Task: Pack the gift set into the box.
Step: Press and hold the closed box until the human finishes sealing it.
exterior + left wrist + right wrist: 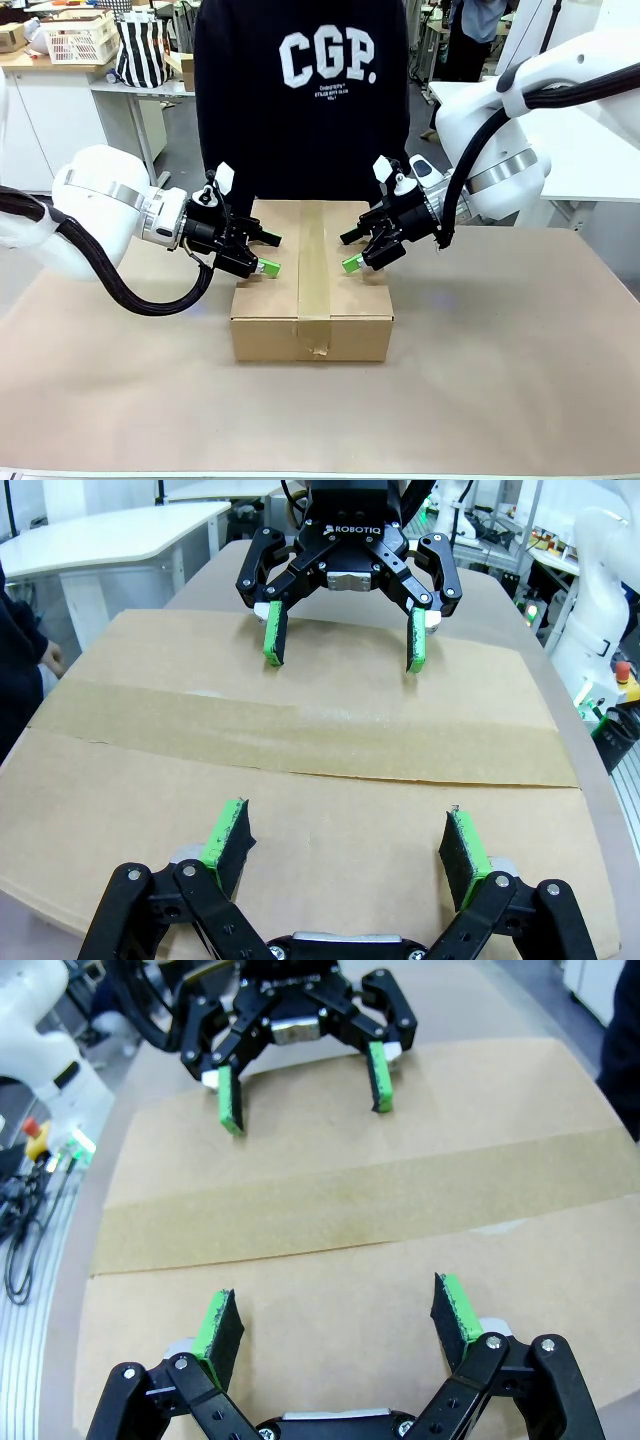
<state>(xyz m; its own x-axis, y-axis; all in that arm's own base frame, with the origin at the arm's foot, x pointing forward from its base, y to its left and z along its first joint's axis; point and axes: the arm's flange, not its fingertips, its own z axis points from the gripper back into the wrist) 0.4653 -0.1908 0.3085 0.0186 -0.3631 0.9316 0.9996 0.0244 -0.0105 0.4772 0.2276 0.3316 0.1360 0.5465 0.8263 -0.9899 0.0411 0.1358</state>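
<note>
- Box [311, 283] sits on the worktop [500, 380] midway between its left and right edges and toward the far edge, just in front of the person [300, 90] standing there; its top flaps lie closed with a strip of tape [312, 262] running along the centre seam and down the near wall.
- Nothing of the gift set can be made out, so whether it lies inside the closed carton cannot be told.
- Left gripper [262, 252] hangs over the box's left flap with its fingers [226, 838] apart and empty, the green pads close above the cardboard.
- Right gripper [352, 250] hangs over the right flap, fingers [455, 1310] likewise spread and holding nothing.
- The two grippers face each other across the taped seam, near but apart.
- Likely risk: if both close in toward the seam together, the fingertips could collide, since little room separates them.
- Pressing down on the flaps could dent the cardboard or split the tape.
- A sideways push from one arm alone could slide the carton toward the person or skew it.
</note>
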